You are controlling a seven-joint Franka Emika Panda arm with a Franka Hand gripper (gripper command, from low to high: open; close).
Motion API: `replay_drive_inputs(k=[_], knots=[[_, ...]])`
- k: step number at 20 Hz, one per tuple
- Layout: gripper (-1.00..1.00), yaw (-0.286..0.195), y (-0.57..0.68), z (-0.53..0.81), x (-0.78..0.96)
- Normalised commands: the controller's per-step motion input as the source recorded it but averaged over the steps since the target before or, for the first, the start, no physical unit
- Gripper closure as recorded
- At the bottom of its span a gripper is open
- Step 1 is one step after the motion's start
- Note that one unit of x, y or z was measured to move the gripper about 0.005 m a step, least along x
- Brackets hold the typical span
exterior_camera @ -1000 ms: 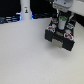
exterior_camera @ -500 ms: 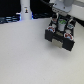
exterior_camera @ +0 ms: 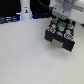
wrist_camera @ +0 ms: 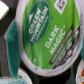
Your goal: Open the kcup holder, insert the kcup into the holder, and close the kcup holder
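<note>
Table (exterior_camera: 25, 55) space sits white and bare at the exterior view's left. Further right, the black kcup holder (exterior_camera: 61, 36) stands with the gripper (exterior_camera: 61, 19) above it. The green kcup (wrist_camera: 46, 31) is close under the gripper; I cannot tell if the jaws grip it.

Kcup (wrist_camera: 47, 31): bright green lid with white lettering and a thin white rim; a small black-and-white code patch near one edge. Holder (exterior_camera: 61, 37): black, with pods (exterior_camera: 68, 35) showing red, white and dark tops. Table (exterior_camera: 25, 55): plain white. Arm (exterior_camera: 65, 9): white and grey. Upright column: white, against a dark blue-lit background.
</note>
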Motion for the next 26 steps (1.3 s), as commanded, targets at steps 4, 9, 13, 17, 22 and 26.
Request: replay_drive_inputs(k=[4, 9, 13, 17, 22, 26], knots=[[-1.00, 0.081, 0.03, 0.27, 0.08], [-1.00, 0.085, 0.01, 0.34, 0.10], [-1.00, 0.106, -0.02, 0.41, 0.14], [-1.00, 0.120, -0.26, 0.51, 0.31], [-1.00, 0.082, -0.37, 0.41, 0.44], [-1.00, 0.042, -0.38, 0.24, 0.58]])
